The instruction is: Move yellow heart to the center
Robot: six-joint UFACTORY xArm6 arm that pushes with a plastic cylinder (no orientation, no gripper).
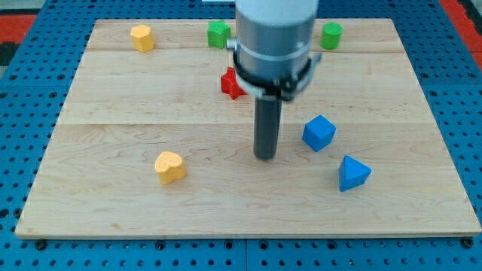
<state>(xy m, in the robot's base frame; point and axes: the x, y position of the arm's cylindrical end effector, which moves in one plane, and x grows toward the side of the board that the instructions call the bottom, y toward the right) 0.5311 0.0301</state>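
The yellow heart [170,167] lies on the wooden board [113,105] toward the view's lower left. My tip [264,156] rests near the board's middle, well to the right of the heart and slightly above it in the view. A wide gap of bare wood separates them. The arm's grey body hangs over the upper middle of the board and hides part of it.
A second yellow block [141,37] sits at the top left. Green blocks sit at the top, one [218,33] left of the arm and one [330,35] right. A red block [232,83] is partly hidden behind the arm. A blue cube [318,132] and a blue wedge-like block [352,173] lie right of my tip.
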